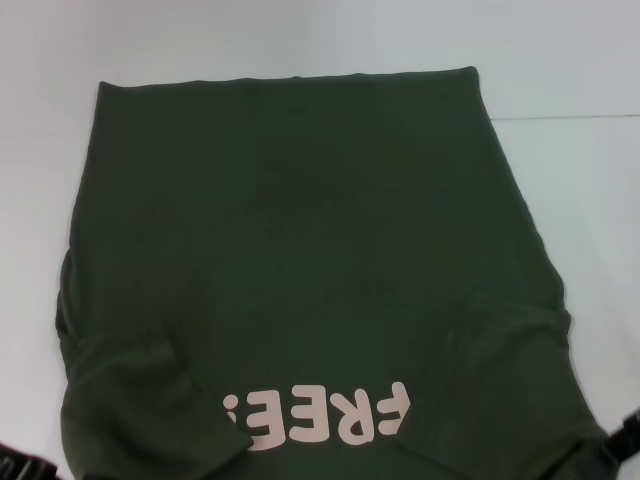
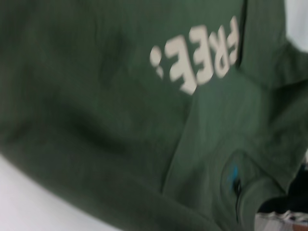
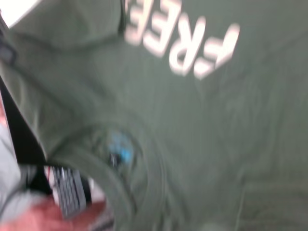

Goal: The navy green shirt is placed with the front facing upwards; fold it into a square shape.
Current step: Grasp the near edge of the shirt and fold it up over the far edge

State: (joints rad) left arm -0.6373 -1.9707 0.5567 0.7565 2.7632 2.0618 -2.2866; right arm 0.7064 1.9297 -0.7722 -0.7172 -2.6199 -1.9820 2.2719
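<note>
Nearest the robot, the collar end of the navy green shirt (image 1: 300,260) is seen at the bottom edge of the head view, with both sleeves folded inward over the body. The left sleeve (image 1: 130,400) is laid across the near left part, the right sleeve (image 1: 510,350) across the near right, its edge just short of the first letter of the print. The white "FREE!" print (image 1: 325,420) is read upside down from the robot's side, so the front is facing up.

A dark bit of the left gripper (image 1: 25,465) is glimpsed at the near left corner and a bit of the right gripper (image 1: 622,440) at the near right edge, right beside the shirt; whether either is spread or pinching cloth can't be told tbh.

In the wrist views the ribbed collar (image 3: 110,187) and the small blue neck label (image 3: 120,151) are made out, blurry.

Further out, the shirt body is spread flat on the white surface (image 1: 560,60), hem at the far end, slightly slanted.
</note>
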